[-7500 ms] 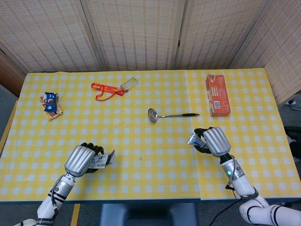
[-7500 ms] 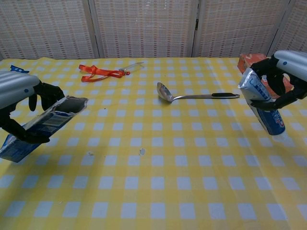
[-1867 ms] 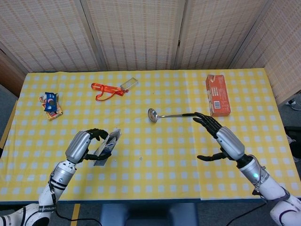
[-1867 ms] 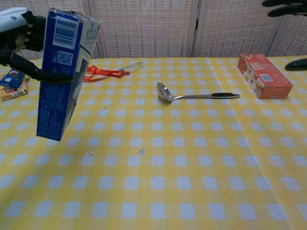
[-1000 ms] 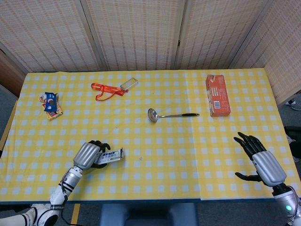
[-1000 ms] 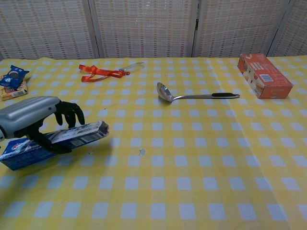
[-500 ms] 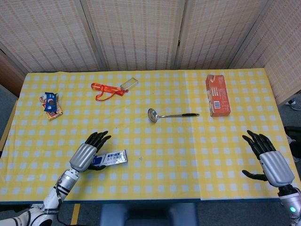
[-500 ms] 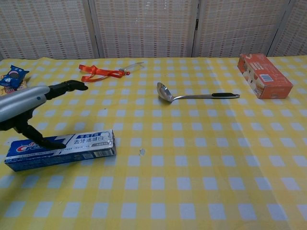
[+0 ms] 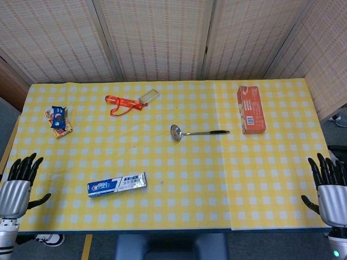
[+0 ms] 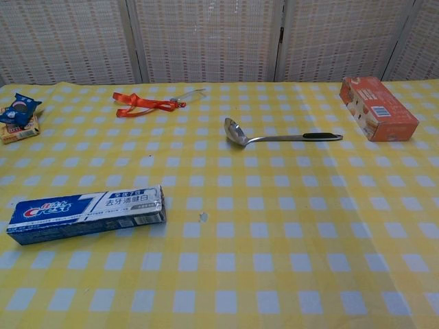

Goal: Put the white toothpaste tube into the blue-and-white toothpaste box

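Note:
The blue-and-white toothpaste box (image 9: 117,184) (image 10: 87,213) lies flat on the yellow checked table (image 9: 206,179), near its front left, with its printed face up. No white toothpaste tube shows anywhere outside the box. My left hand (image 9: 14,189) hovers off the table's left front corner, fingers spread and empty. Off the right front corner my right hand (image 9: 330,191) is likewise spread with nothing in it. Neither hand appears in the chest view.
A metal ladle (image 9: 197,132) (image 10: 280,136) lies mid-table. An orange carton (image 9: 250,109) (image 10: 377,107) sits at the far right. An orange lanyard with a clear badge (image 9: 129,102) (image 10: 149,104) lies at the back. Snack packets (image 9: 59,121) (image 10: 18,118) rest at the left.
My left hand let go of the box, which stays flat on the table, and drew back past the left front corner. My right hand withdrew further toward the right front corner.

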{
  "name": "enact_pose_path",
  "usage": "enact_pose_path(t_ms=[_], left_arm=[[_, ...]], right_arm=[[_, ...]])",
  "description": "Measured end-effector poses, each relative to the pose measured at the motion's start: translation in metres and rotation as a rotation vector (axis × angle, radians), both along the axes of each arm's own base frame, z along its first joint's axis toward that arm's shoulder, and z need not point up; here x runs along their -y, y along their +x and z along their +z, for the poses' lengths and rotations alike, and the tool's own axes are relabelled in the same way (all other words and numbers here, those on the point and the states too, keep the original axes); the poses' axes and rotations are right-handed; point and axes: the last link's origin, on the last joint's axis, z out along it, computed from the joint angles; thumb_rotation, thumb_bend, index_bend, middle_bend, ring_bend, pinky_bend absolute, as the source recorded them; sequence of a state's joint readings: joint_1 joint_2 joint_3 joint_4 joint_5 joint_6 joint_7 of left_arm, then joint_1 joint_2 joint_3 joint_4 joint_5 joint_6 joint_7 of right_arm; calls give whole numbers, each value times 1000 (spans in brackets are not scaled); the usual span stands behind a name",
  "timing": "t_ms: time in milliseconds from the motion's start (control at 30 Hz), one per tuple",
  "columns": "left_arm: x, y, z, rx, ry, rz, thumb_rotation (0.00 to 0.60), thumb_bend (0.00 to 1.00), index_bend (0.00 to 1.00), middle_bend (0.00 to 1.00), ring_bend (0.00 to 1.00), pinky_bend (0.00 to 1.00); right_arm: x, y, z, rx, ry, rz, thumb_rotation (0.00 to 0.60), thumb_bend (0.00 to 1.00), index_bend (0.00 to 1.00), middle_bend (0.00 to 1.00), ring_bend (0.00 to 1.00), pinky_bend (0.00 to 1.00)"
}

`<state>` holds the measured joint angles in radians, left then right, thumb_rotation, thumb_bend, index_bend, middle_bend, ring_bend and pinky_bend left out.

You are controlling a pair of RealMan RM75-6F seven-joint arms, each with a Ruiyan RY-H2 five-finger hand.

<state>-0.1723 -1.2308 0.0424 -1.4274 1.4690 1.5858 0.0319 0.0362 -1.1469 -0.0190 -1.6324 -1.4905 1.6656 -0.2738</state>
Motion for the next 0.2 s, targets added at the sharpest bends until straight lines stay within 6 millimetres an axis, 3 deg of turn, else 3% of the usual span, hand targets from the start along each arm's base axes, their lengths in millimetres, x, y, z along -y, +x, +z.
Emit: enact_pose_path(t_ms=[200], left_arm=[[13, -11, 3, -49, 17, 11, 600, 139, 28, 19, 0, 0]], right_arm=[[3, -2, -5, 41, 39, -10, 600, 98, 0, 0, 0, 0]])
